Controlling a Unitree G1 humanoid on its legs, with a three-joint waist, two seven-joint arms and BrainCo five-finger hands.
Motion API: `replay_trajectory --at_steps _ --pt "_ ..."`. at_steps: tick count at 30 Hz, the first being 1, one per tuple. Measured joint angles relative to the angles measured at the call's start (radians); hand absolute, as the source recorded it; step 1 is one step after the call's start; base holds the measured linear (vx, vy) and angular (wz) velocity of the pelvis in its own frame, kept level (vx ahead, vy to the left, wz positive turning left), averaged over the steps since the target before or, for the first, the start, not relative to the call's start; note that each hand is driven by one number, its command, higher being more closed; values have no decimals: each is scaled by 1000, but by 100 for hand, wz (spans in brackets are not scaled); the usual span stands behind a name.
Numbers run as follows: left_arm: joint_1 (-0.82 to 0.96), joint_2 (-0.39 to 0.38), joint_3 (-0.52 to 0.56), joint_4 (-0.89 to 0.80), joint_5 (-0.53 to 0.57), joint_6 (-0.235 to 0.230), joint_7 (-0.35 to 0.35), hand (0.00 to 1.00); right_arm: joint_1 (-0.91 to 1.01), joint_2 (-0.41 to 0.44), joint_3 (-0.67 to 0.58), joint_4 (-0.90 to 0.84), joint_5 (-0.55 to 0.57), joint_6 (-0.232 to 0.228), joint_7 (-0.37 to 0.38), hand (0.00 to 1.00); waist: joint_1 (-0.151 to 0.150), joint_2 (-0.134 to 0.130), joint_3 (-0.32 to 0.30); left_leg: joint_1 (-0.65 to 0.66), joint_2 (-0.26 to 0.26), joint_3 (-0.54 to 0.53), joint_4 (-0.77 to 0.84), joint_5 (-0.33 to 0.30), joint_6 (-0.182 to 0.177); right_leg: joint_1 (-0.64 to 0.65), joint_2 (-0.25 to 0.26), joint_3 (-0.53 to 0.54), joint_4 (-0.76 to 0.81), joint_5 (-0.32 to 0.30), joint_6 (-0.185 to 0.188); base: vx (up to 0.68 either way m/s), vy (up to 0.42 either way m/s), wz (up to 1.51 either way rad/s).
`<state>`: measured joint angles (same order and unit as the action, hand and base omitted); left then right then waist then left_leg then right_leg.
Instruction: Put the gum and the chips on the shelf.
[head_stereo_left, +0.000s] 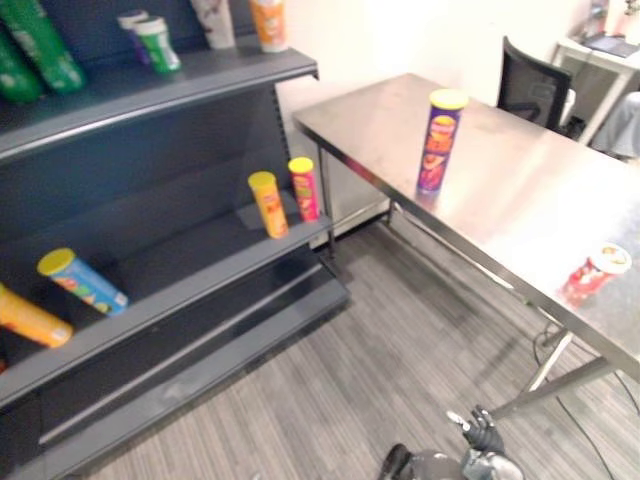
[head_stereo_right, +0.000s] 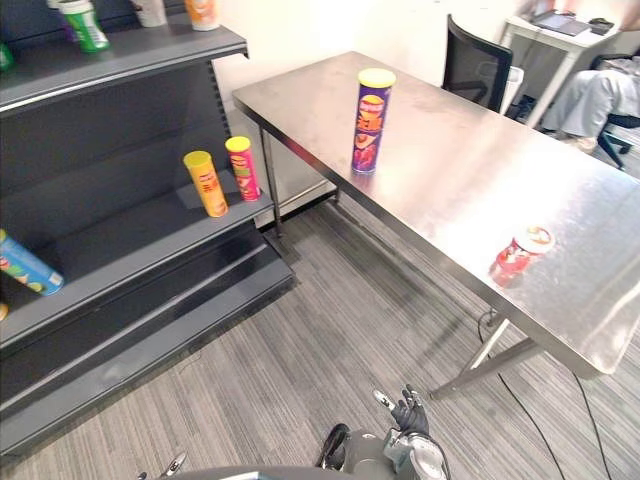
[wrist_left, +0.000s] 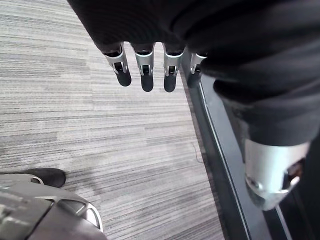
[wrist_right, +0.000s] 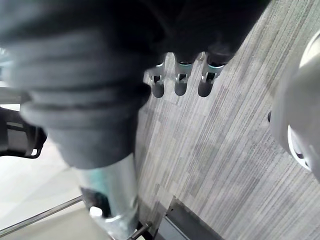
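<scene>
Both things I have to move are on the brushed steel table, which lies ahead and to my right, while the dark grey metal shelf stands off to my left. The tall purple cylindrical chips can with its yellow lid stands upright toward the far end of the table, near the edge facing the shelf, long axis vertical. The small red plastic gum tub sits well apart from it, close to the near edge on my right; it stands upright, pale lid on top. My right hand hangs low by my side over the grey striped carpet floor, fingers straight and loose with nothing in them. My left hand hangs the same way beside the shelf's base, relaxed and empty. I judge the right hand the nearer one to both items, the gum tub closest, so the reach goes up and rightward first.
</scene>
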<state>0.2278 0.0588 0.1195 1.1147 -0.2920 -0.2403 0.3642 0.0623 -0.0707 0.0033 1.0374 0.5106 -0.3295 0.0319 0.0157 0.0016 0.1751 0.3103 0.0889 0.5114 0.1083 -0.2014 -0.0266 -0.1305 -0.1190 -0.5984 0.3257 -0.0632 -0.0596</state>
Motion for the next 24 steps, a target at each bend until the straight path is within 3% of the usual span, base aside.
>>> replay_trajectory --at_steps 5,7,8,10,12,14,15,16,19,22,24 --pt "-14 25 -47 3 0 12 6 0 -3 -1 25 -5 1 2 -1 0 -12 -12 4 -14 3 38 25 -33 -42 13 24 -17 -103 -10 -1 -115 10 -16" --pt "-29 25 -63 3 0 19 3 0 -2 -3 21 -13 3 1 -9 0 -23 6 6 -23 35 76 22 -111 -47 1 36 -48 -69 -34 -37 -126 8 3" --pt "-42 37 -64 4 -1 28 1 0 -5 4 9 -9 9 5 -19 0 -23 -6 7 -37 47 100 39 -153 -55 -29 28 -54 -15 -60 -64 -63 -31 -14" --pt "-43 32 -64 10 -1 35 -2 0 6 -5 6 -15 17 5 -35 0 -27 5 1 -43 77 135 82 -173 -80 -42 17 -60 75 -119 -62 65 -50 -44" --pt "-53 33 -60 20 -1 34 -10 0 13 -7 3 -11 18 6 -51 0 -22 5 6 -92 137 153 323 -153 -113 -22 35 -23 55 -155 -67 194 -57 -77" --pt "-52 22 -47 19 -2 28 -16 0 28 -16 3 -14 19 5 -72 0 -36 22 3 -226 236 64 670 -26 11 25 86 42 -7 -148 -76 241 -161 -99" --pt "-49 8 -25 17 -9 16 -17 0 35 -22 3 -21 18 9 -78 0 -34 35 6 -310 268 -20 830 0 8 46 112 111 -26 -153 -92 299 -86 -131" --pt "-47 -3 -7 17 -11 9 -16 0 37 -25 1 -25 18 13 -81 0 -34 41 8 -352 266 -62 872 -25 -3 53 123 149 -28 -157 -101 258 -24 -131" --pt "-41 -17 4 -8 -17 -3 -13 0 41 -28 -16 -26 18 22 -105 0 -17 41 10 -437 213 -157 806 -59 -8 94 138 272 -51 -148 -87 254 1 -135" --pt "-37 -20 3 -18 -21 -14 -6 0 35 -25 -34 -16 19 21 -112 0 -10 35 11 -488 129 -291 516 -57 -25 139 142 420 -74 -147 -55 299 80 -151" --pt "-31 -24 8 -21 -57 -26 9 0 32 -25 -37 -10 18 19 -108 0 -6 26 9 -497 86 -439 282 -18 -64 156 144 542 -76 -159 -31 303 159 -151"
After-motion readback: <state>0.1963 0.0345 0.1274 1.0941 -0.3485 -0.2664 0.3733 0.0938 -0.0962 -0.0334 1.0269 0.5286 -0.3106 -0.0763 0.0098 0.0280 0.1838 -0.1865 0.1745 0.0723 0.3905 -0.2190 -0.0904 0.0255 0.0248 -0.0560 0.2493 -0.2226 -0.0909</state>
